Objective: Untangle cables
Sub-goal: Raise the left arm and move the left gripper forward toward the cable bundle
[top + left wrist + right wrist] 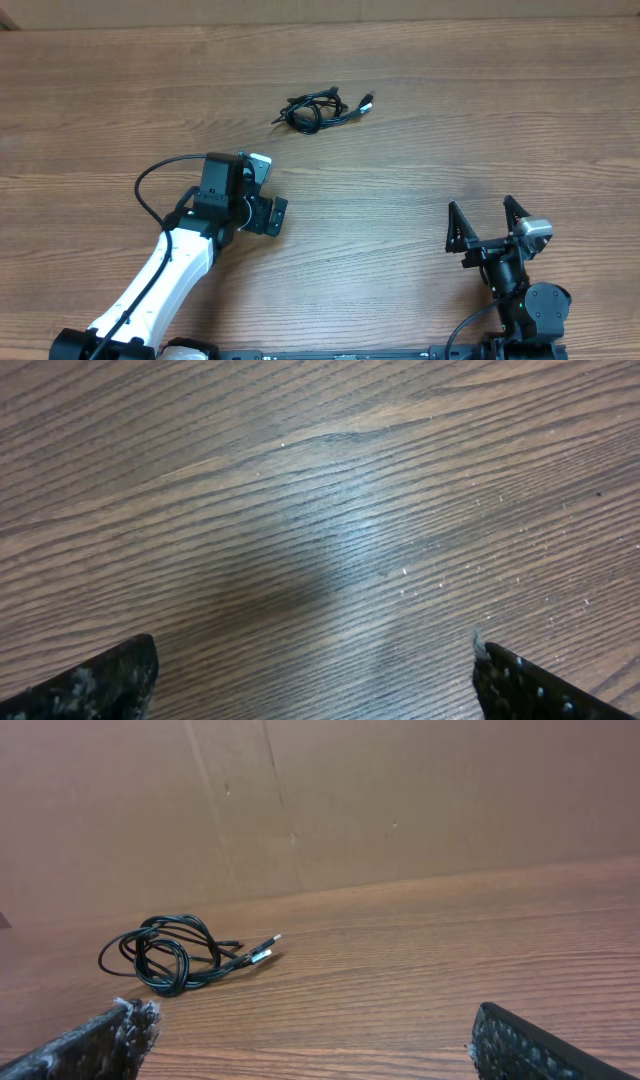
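On wood-grain table (420, 150): leaving knotted cable bundle (318, 110) untouched; angling left gripper (272, 215) down at bare wood, jaws spread; idling right gripper (488, 222) nearside, jaws spread too.

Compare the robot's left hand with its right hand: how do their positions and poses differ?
The left hand is stretched out over the table, nearer the cables; the right hand sits back by the near edge. The left hand faces down at bare wood; the right hand looks level across the table, toward the cables. Both are open and empty.
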Action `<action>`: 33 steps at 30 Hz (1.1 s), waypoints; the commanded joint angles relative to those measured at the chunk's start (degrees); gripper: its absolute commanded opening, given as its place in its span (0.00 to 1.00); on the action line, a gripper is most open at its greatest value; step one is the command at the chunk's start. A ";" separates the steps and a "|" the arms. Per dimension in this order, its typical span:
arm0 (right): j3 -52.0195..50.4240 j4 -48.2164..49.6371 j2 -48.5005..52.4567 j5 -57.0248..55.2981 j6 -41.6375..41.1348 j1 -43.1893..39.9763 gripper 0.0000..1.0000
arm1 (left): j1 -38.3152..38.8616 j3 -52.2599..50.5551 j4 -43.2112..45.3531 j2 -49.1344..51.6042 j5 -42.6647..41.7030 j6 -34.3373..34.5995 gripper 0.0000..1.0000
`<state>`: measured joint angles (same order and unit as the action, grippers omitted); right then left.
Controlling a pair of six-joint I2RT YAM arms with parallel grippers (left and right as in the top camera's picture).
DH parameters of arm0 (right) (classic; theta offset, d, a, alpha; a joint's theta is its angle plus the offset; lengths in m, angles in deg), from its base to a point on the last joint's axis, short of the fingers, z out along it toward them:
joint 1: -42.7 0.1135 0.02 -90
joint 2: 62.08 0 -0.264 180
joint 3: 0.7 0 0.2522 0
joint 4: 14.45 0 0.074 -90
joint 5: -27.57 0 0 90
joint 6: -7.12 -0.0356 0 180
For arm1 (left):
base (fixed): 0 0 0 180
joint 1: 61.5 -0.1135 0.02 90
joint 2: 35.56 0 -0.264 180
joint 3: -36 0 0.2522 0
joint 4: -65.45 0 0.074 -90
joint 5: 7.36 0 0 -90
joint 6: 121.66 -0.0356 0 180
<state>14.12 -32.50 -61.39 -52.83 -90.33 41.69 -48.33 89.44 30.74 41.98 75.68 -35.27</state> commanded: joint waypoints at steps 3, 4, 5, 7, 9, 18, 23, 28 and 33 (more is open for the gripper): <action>-0.61 0.28 -0.52 -0.57 0.24 0.37 1.00 | 0.52 1.31 0.44 0.57 -2.40 -0.76 1.00; -0.61 0.28 -0.52 -0.57 0.22 0.37 1.00 | 0.52 1.31 0.46 0.57 -4.37 -0.15 1.00; -0.61 0.28 -0.52 -0.57 0.24 0.37 1.00 | 0.52 1.31 0.42 0.57 -6.56 -0.02 1.00; -0.61 0.28 -0.52 -0.57 0.24 0.37 1.00 | 0.52 1.29 0.15 0.57 -9.46 -0.02 0.99; -0.61 0.28 -0.52 -0.57 0.24 0.37 1.00 | 0.52 1.29 0.17 0.57 -9.64 -0.02 1.00; -0.61 0.28 -0.52 -0.57 0.24 0.37 1.00 | 0.52 1.29 -0.09 0.57 -9.88 2.54 1.00; -0.61 0.28 -0.52 -0.57 0.24 0.37 1.00 | 1.38 1.31 -6.49 0.57 -9.46 2.56 1.00; -0.59 0.28 -0.52 -0.57 0.24 0.37 1.00 | 3.10 1.33 -10.95 0.57 -1.79 4.17 1.00; -0.61 0.28 -0.52 -0.57 0.24 0.37 1.00 | 4.87 1.90 -12.26 0.57 1.66 7.61 1.00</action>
<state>14.12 -32.46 -61.39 -52.83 -90.33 41.69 -44.44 89.68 18.58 42.09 75.00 -30.25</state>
